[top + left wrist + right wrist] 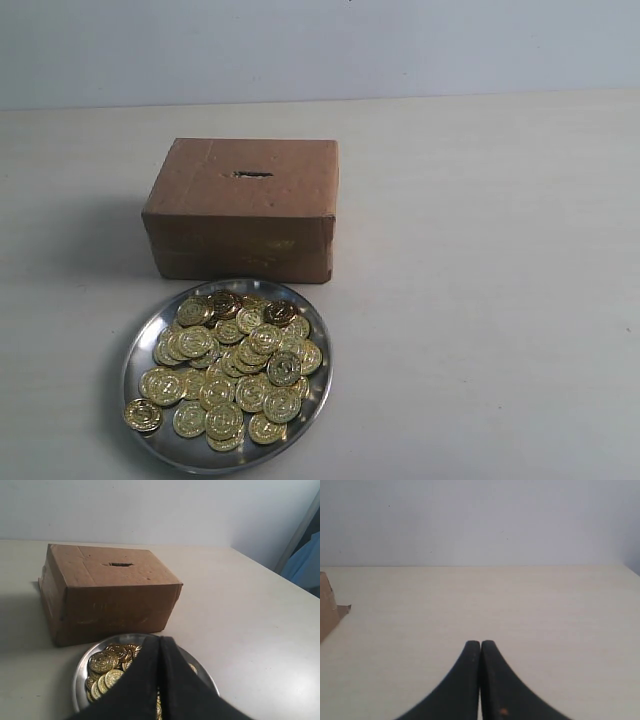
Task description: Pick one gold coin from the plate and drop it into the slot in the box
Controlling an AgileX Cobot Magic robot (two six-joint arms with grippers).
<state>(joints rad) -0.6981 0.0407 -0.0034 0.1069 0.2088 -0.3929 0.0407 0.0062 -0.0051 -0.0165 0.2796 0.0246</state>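
My left gripper (161, 641): fingers pressed together, nothing held, plate (80, 672) ahead of and well below tips. Exterior view: plate at lower left of centre, heaped with gold coins (235, 365), one coin (142, 415) out on left rim. Box (240, 215) just behind plate, centre-left; box slot (252, 174) in top face. My right gripper (480, 644): fingers together, empty, over bare table (545, 610).

left claw (160, 642) closed, right claw (480, 645) closed
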